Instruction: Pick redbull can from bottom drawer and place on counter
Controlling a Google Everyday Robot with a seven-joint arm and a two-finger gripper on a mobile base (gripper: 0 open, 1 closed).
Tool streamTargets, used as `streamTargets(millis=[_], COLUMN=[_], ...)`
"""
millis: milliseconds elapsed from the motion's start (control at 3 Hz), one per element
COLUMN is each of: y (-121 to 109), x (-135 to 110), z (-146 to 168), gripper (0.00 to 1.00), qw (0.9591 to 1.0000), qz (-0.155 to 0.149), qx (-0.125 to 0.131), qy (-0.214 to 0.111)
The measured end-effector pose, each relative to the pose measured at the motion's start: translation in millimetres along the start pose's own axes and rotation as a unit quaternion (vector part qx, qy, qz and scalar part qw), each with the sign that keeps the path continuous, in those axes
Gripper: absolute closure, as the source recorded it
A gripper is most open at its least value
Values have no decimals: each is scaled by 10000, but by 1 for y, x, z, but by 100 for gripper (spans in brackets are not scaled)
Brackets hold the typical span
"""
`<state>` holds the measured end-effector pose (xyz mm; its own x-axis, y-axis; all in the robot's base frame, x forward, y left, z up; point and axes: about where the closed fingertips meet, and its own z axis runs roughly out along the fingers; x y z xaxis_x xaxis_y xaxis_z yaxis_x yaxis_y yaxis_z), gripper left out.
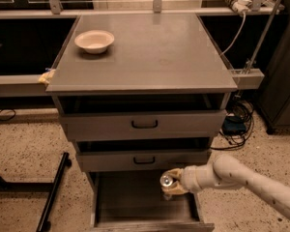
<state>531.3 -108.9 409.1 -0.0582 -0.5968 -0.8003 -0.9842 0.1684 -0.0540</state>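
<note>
Starting from the redbull can (166, 181): you have it above the right side of the open bottom drawer (130, 197), just below the front of the middle drawer (111, 161), with its shiny round top facing up towards the camera. The gripper (173, 182) is above that drawer, its two tan fingers (174, 172) closed onto the can's sides, one behind and one in front, so the claw is only as wide as the can and holds nothing else. The can's base is well clear of the drawer floor.

By my reading you are past the grasp, with the lift out of the drawer under way. That move calls for drawing the can forward and up, clear of the middle drawer's overhanging front, before you raise it past the top drawer (101, 125) to the counter (154, 52). Keep it upright, and set it on bare counter apart from the white bowl (94, 41) at the far left corner.

Count: one can, one bowl, one arm (241, 178) with one gripper, three drawers, two black handles.
</note>
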Motion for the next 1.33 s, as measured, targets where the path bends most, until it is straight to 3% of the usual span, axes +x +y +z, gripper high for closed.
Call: streamTargets(millis=[333, 667, 1000, 1333], y=[-7, -8, -5, 12], x=[-29, -30, -45, -97], z=[-25, -25, -32, -63], gripper=[100, 100, 100, 100], qw=[9997, 9997, 9996, 9995], qz=[-150, -164, -273, -310], qx=[68, 74, 42, 74], qy=[175, 173, 82, 7])
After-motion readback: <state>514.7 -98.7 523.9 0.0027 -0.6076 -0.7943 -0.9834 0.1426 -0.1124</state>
